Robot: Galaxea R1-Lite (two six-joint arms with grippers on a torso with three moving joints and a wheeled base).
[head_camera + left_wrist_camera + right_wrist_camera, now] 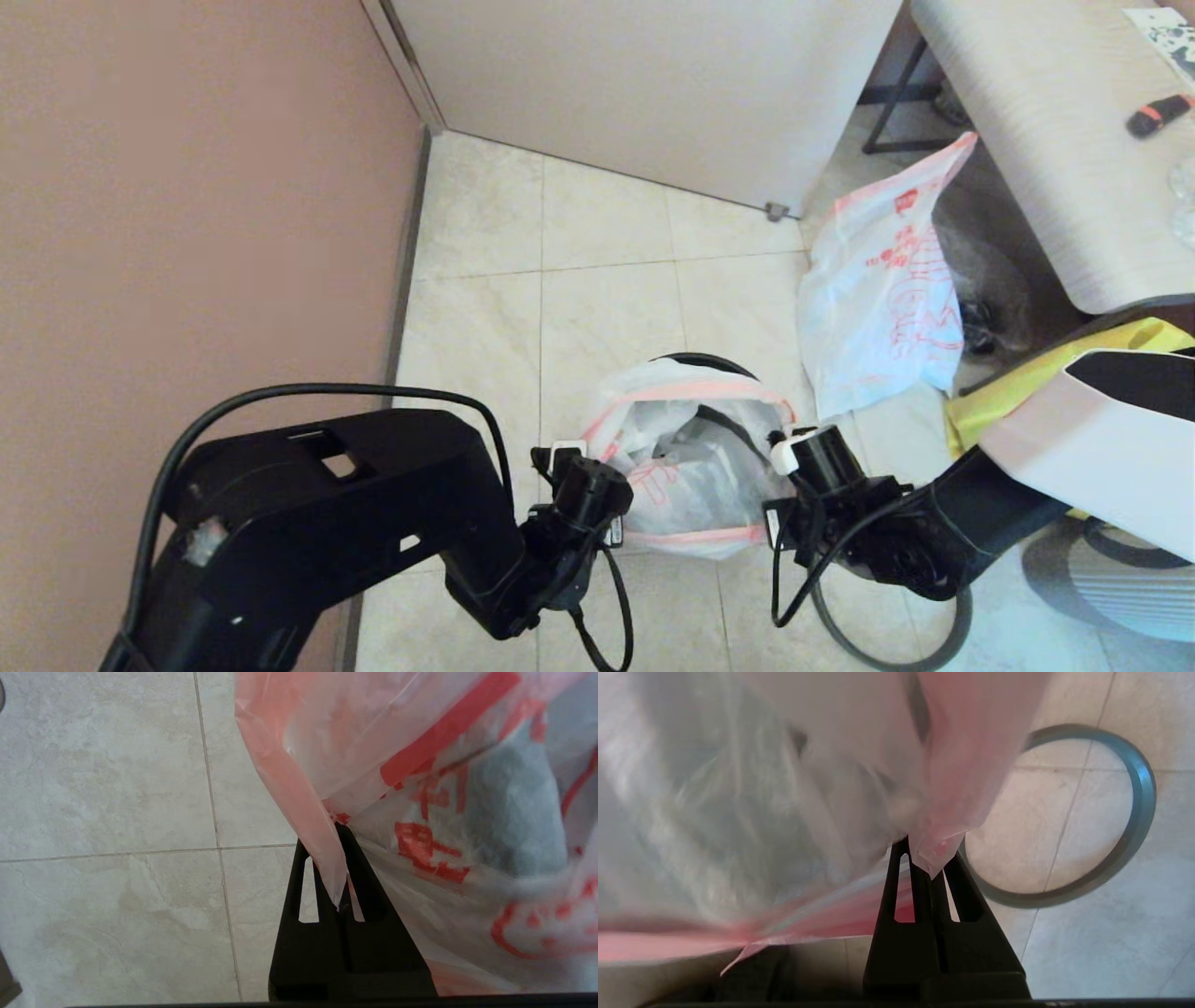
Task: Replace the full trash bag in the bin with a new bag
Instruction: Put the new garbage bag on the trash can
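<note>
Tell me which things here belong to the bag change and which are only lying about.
Belong to the job:
- full trash bag, pinched at its rim by left gripper and right gripper
- bin
- grey hoop, on the floor
- new bag

Lying about:
- yellow bag
- table
- black and orange marker

Head cam is looking steeply down at floor; both wrist cams are pressing very close, sharing the full trash bag [686,457], edges probably.

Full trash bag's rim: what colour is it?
Pink, on the full trash bag; clearest in the head view.
</note>
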